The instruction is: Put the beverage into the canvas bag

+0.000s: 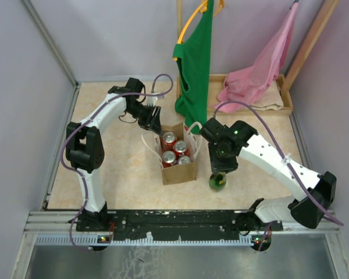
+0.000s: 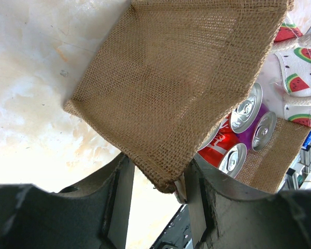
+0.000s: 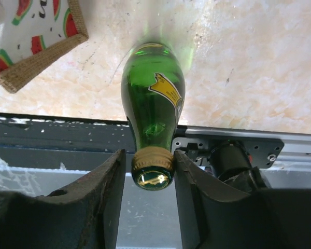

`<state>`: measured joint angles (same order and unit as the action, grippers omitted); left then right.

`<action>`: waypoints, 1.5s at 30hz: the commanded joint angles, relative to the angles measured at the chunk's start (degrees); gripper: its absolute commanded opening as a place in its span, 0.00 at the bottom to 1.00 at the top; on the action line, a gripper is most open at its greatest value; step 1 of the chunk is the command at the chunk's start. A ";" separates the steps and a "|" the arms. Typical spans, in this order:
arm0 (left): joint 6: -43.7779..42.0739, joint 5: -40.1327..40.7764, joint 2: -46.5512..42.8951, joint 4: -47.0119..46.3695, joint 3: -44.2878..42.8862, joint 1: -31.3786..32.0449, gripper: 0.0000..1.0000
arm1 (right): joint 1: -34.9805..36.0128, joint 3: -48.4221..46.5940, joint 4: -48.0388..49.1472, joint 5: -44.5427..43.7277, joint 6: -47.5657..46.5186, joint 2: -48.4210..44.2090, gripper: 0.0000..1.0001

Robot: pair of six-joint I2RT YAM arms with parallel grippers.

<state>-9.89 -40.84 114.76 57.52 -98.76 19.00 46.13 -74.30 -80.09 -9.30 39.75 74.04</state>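
1. beverage bottle (image 3: 153, 98), green glass, upright on the surface (image 1: 128, 174) just beside the canvas bag (image 1: 179, 171), not yet inside.
2. right gripper (image 3: 151, 163) straddling the gold cap, jaws close on both sides; clenched or slack, cannot tell.
3. left gripper (image 2: 156, 181) grasping the bag's burlap edge between its jaws, likely to keep the mouth open and the bag steady for the drop.
4. four cans (image 1: 174, 149) already filling much of the bag, so probably a tight fit.
5. pale marbled surface, lilac walls (image 1: 23, 87); green garment (image 1: 195, 75) and pink cloth (image 1: 262, 70) hanging at the back over a wooden tray (image 1: 288, 96).
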 commanded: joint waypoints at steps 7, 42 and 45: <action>-0.30 -0.91 -0.15 -2.21 0.08 0.51 0.48 | 0.45 1.74 2.04 -1.91 0.68 0.93 0.50; 0.12 -0.69 -0.99 -2.39 1.05 0.86 0.48 | -5.82 -3.44 4.66 8.40 0.47 -4.87 0.00; 0.29 -0.65 -1.24 -2.54 1.41 0.94 0.48 | -6.33 -4.00 5.02 8.78 0.80 -5.40 0.00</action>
<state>-9.85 -40.91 114.67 57.04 -98.35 19.14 40.69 -73.36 -77.23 -2.85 40.10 72.55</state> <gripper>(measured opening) 0.482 0.322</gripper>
